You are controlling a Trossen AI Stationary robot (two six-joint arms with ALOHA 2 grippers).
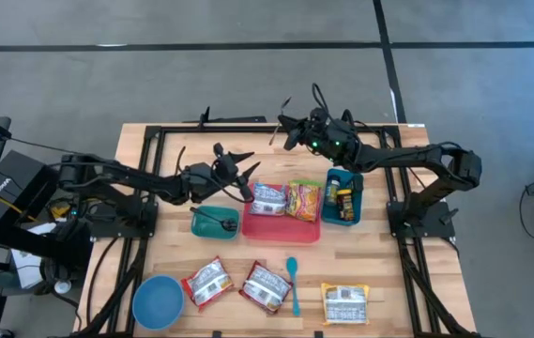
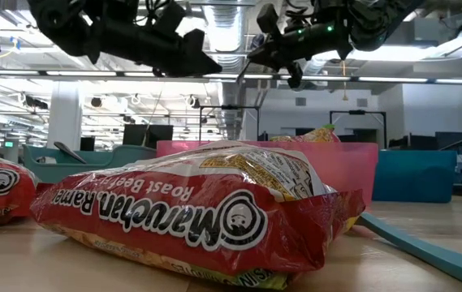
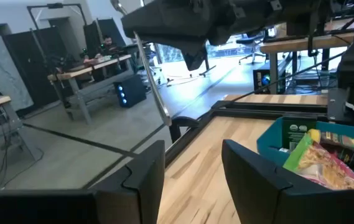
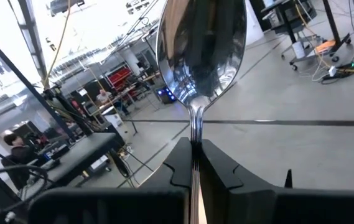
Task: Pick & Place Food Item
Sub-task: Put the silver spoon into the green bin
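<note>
My right gripper (image 4: 195, 146) is shut on a metal spoon (image 4: 201, 50) high over the table's far edge (image 1: 290, 127). The left wrist view shows the spoon as a thin bright rod (image 3: 152, 81). My left gripper (image 3: 192, 155) is open with nothing between its fingers. It hangs level above the table (image 1: 243, 178), just left of the pink tray (image 1: 281, 230). Two ramen packets (image 1: 268, 197) (image 1: 304, 199) lie in that tray. More packets (image 1: 207, 282) (image 1: 267, 286) (image 1: 345, 302) lie flat near the front edge. My right gripper pinches the spoon's thin handle (image 4: 195, 134) between its two fingers, just below the bowl. The bowl stands out beyond the fingertips. The spoon is lifted clear of the table.
A teal bin (image 1: 343, 197) with packaged items stands right of the tray. A small green bin (image 1: 215, 221) holding a black spoon sits to its left. A blue bowl (image 1: 158, 302) and a teal spoon (image 1: 293, 282) lie near the front. Black frame rails (image 1: 154, 141) border the table.
</note>
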